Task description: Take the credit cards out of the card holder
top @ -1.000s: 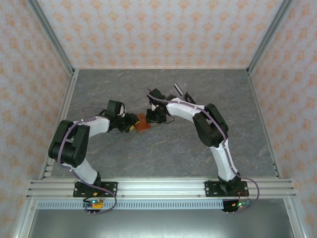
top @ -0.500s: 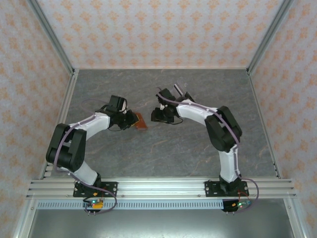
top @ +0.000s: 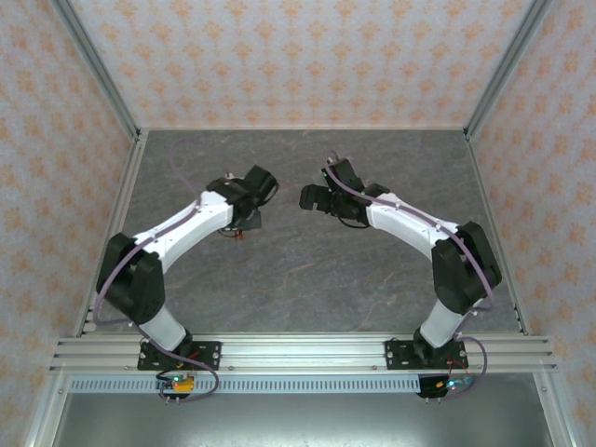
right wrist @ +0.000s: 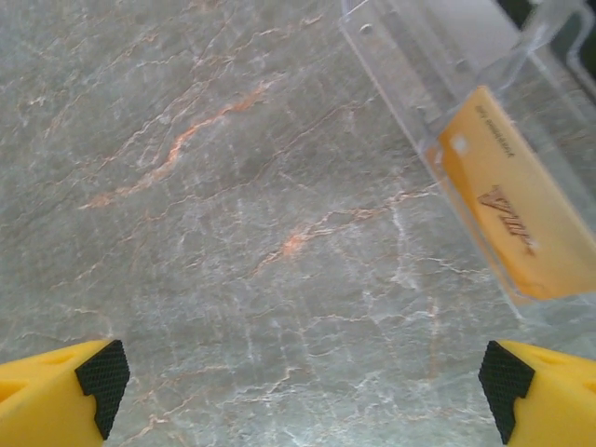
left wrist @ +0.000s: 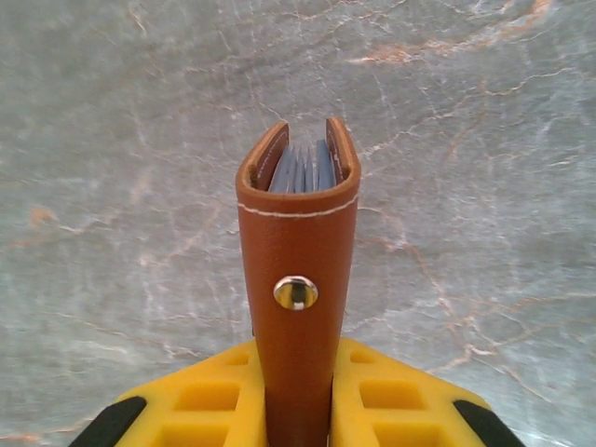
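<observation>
Tabletop (top: 307, 275) grey marble, orange-veined; walls (top: 298, 56) pale, orange floral print.

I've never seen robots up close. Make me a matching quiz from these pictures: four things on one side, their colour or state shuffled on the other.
Things: 1 card holder; 2 credit card; 3 plastic sleeve; 4 right arm's jaws.
Descriptions: A wide open, empty; B see-through; C reddish-brown, clamped in the left arm's jaws; D orange-yellow.
Pairs: 1-C; 2-D; 3-B; 4-A.
</observation>
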You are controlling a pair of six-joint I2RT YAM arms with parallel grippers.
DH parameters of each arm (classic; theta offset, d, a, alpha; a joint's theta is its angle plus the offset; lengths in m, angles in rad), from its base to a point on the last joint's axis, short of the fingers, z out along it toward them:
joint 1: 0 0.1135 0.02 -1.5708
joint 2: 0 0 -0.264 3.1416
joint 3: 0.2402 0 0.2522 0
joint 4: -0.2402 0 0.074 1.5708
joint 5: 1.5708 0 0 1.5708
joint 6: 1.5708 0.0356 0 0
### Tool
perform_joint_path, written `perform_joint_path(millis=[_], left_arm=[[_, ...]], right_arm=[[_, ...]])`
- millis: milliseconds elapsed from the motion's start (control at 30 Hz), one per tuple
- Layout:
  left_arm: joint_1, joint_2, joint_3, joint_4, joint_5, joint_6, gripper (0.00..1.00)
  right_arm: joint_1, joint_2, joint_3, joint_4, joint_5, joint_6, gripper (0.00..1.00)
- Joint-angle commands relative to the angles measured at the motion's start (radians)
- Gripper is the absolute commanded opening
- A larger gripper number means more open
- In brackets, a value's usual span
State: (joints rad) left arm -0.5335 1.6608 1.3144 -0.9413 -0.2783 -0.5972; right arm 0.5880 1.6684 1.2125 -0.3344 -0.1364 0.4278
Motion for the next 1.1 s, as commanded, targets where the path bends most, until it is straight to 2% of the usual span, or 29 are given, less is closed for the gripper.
perform_joint_path(millis=[0,133,233,333,433,567,767,867,1000,1067], left_arm=[[-0.031,0.085,0.021,-0.104,-0.176,-0.038,0.21],[-0.071,0.144,0.034,-0.018,-0.089,-0.027,0.24],[-0.084,0.174,0.039,0.064,0.028,0.014,0.39],[-0.085,0.167,0.018,0.148,0.114,0.046,0.55],[-0.079,0.143,0.014,0.195,0.178,0.072,0.63],[-0.039,0.069,-0.029,0.258,0.299,0.092,0.70],[0.138,-0.090,-0.208,0.367,0.466,0.069,0.78],[0.230,-0.155,-0.290,0.390,0.475,0.037,0.83],[0.298,-0.232,-0.369,0.395,0.415,0.027,0.97],[0.326,-0.267,-0.404,0.399,0.391,0.017,1.00]], right_arm=[[-0.003,-0.090,-0.042,0.021,0.165,-0.015,0.99],[-0.007,-0.108,-0.039,-0.040,0.288,0.029,0.99],[-0.007,-0.073,0.028,-0.157,0.405,0.070,0.97],[-0.008,-0.063,0.041,-0.177,0.427,0.106,0.95],[-0.008,-0.062,0.051,-0.178,0.386,0.134,0.94],[-0.008,-0.051,0.064,-0.164,0.252,0.130,0.92],[0.043,0.068,0.143,-0.170,0.056,0.056,0.85],[0.104,0.179,0.250,-0.204,0.017,0.013,0.85],[0.156,0.345,0.401,-0.245,-0.034,-0.017,0.83],[0.182,0.426,0.495,-0.272,-0.052,-0.040,0.83]])
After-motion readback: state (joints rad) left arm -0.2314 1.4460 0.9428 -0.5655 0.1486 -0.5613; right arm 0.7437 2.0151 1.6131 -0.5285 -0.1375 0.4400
